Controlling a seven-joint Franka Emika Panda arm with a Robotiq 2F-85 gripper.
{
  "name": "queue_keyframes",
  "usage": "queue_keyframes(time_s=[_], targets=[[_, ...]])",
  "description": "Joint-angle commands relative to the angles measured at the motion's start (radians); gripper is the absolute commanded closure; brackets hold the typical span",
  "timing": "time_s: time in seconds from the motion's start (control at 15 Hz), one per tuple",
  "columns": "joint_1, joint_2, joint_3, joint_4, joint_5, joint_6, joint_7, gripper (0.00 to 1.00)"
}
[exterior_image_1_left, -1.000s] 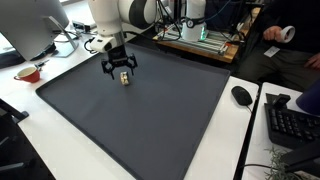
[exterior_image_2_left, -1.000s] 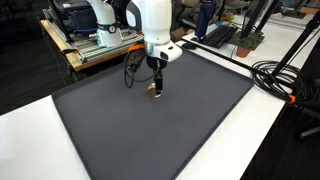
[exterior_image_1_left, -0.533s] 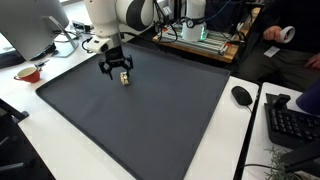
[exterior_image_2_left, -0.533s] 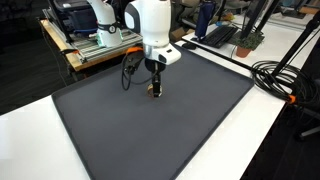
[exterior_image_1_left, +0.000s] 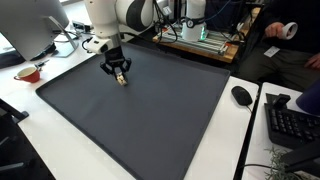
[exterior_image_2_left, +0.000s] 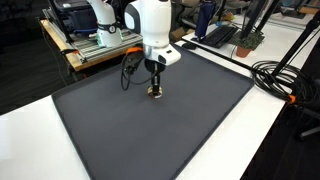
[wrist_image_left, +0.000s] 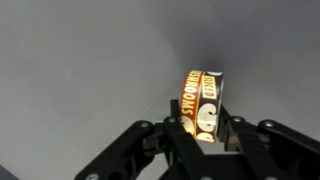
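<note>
Currently, end effector (wrist_image_left: 203, 121) clamps can lying on its side by its flat ends, apparently for sure grip, on bench (exterior_image_1_left: 50, 140) mat (exterior_image_1_left: 150, 110).

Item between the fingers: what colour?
The item is dark red with pale lettering, clearest in the wrist view.

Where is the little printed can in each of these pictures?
Exterior view: little printed can, upper left, on the dark mat.
Exterior view: the can, just above centre, on the mat.
Wrist view: the can, lower right of centre, between the fingers.
Shared landmark: the dark mat under it in all three.
</note>
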Motion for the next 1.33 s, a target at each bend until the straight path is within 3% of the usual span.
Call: queue_keyframes(time_s=[0.0, 0.6, 1.27], targets=[[-0.012, -0.006, 0.006, 0.005, -0.026, -0.010, 0.020, 0.91], [-0.006, -0.098, 0.001, -0.087, -0.048, 0.080, 0.027, 0.91], [0.028, -0.190, -0.057, -0.251, -0.197, 0.286, 0.188, 0.91]])
